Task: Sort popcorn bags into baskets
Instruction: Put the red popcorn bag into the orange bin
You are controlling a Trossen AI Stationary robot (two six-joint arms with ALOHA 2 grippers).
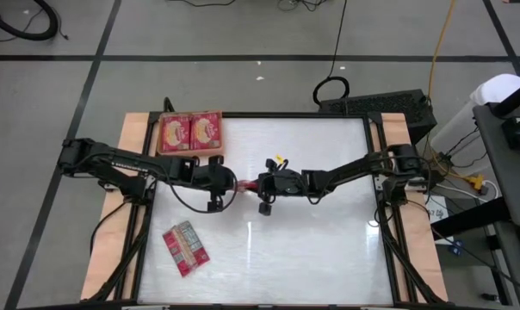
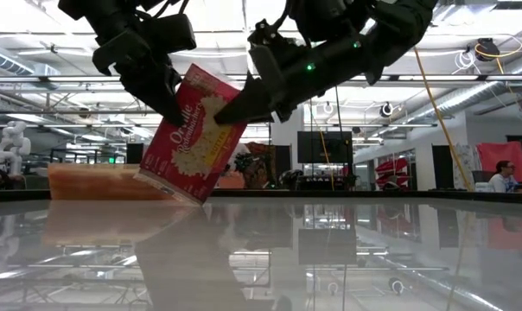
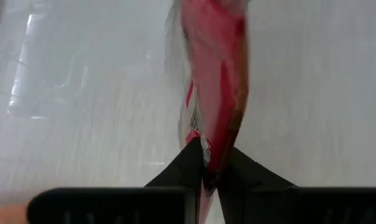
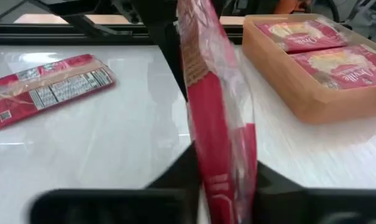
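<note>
White and glossy, the tabletop (image 1: 312, 215) lies between light wooden boards (image 1: 114, 224) on its left and right edges; behind it the low view shows a large hall with ceiling lights and a person (image 2: 505, 176) sitting far at the right.

Both arms meet over the middle of the tabletop, a little toward the far edge; between them one popcorn bag (image 2: 194, 135) hangs in the air, tilted, with its lower corner close above the surface. The left gripper (image 3: 205, 169) has its jaws narrow and pinched on one edge of this bag; the right gripper (image 4: 222, 177) has its jaws on both sides of the opposite edge, closed against the red film.

An orange basket (image 1: 169, 151) stands at the far left corner of the tabletop; two popcorn bags (image 1: 191, 131) lie flat in it, side by side, picture side up. One more bag (image 1: 185, 248) lies flat near the front left corner, label side up, well apart from the grippers.
</note>
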